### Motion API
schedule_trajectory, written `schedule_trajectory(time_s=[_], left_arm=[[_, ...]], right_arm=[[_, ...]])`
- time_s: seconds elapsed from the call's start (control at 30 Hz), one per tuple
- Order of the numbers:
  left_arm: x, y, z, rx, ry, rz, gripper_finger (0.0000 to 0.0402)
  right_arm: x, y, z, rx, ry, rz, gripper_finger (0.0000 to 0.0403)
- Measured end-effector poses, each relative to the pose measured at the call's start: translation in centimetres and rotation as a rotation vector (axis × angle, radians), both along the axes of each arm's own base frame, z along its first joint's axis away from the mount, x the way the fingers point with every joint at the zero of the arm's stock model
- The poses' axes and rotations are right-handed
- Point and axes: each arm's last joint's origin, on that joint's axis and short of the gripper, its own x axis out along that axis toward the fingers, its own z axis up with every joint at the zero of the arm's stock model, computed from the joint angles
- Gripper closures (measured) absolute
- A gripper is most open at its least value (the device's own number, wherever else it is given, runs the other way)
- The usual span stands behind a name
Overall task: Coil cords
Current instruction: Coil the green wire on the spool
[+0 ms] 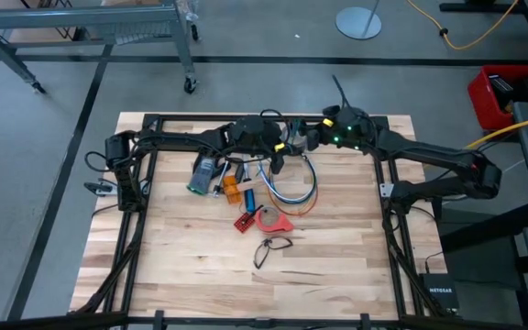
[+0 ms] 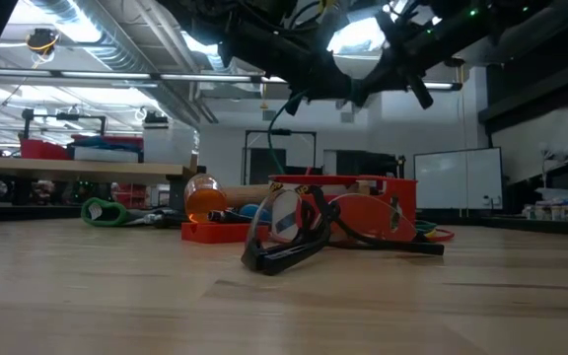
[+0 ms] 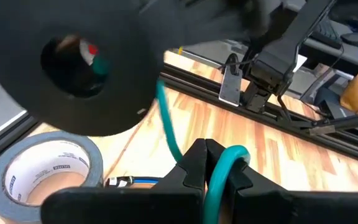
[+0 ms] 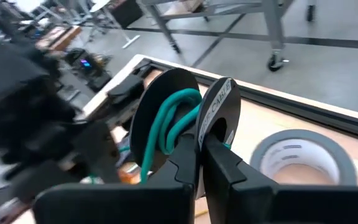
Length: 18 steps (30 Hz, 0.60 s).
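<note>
Cords lie in a loose loop of blue, pale and red-orange strands on the wooden worktop, toward its far middle, just beside a red plastic piece and an orange item. Both arms meet above this spot, raised off the wood.

The left claw is clamped on a teal cable, which bends in a tight arch between its dark fingers and runs up to a black spool close in front of the camera. In the right wrist view the right claw is closed on that black spool, its fingertips pinching the rim of one of the two round flanges, with teal cable wound around the core. A white label on one flange is too blurred to read fully.

A grey roll of duct tape stands on the worktop just below the two claws; it also shows in the right wrist view. From above, a grey and green device lies to the left of the cords, and a pair of dark-framed glasses sits nearer the front, apart from the rest. The low view shows the glasses in front of the red piece, with the arms dark overhead.
</note>
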Motion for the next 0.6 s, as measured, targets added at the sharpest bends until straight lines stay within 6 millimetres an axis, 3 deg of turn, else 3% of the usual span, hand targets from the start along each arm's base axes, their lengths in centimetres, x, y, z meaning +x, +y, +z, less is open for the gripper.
schedule_trajectory(time_s=[0.33, 0.6], left_arm=[[0.1, -0.6, 0.0, 0.106, 0.015, -0.059, 0.0396], [0.5, -2.4, 0.0, 0.240, 0.034, -0.145, 0.0354]], right_arm=[[-1.8, 1.4, 1.7, -0.020, -0.042, 0.151, 0.0391], [-3.2, 2.2, 2.0, -0.012, 0.004, 0.170, 0.0391]])
